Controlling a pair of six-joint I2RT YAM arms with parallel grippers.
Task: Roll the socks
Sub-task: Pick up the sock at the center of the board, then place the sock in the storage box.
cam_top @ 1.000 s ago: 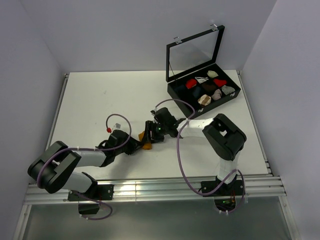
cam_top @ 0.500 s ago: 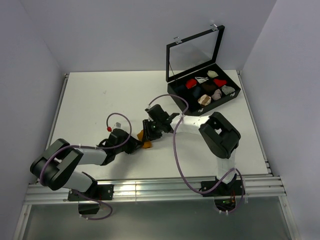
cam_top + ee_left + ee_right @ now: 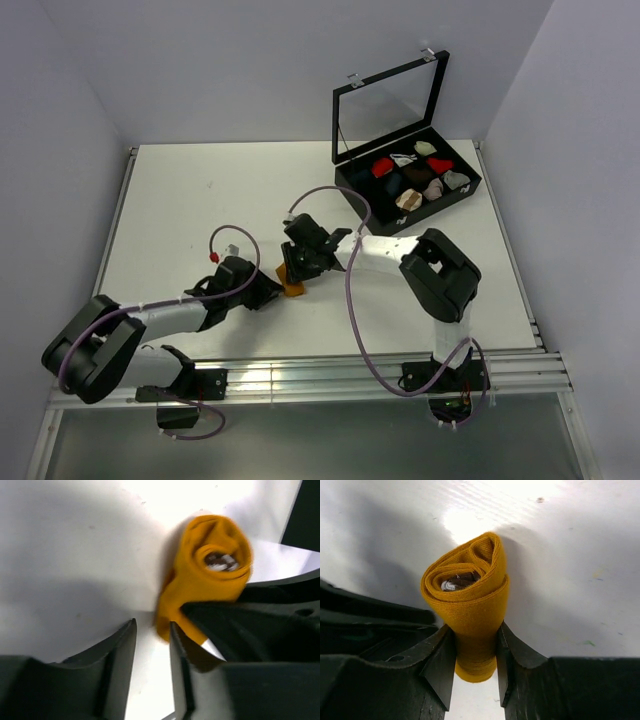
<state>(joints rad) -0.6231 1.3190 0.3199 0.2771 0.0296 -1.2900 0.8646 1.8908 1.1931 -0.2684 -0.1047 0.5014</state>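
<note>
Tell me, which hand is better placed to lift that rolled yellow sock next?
Right, probably. The right hand has a finger pressed on each side of the rolled sock; the left hand is open, with the roll just past its tips.

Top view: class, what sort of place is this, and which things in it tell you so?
Probably a robot lab cell: a white table walled by blank panels, a left arm and right arm bolted to a rail at its near edge, and a black case of sock bundles.

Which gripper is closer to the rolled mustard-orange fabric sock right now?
Right gripper: its fingers clamp the rolled mustard-orange fabric sock. The left gripper sits just beside it, fingers apart.
</note>
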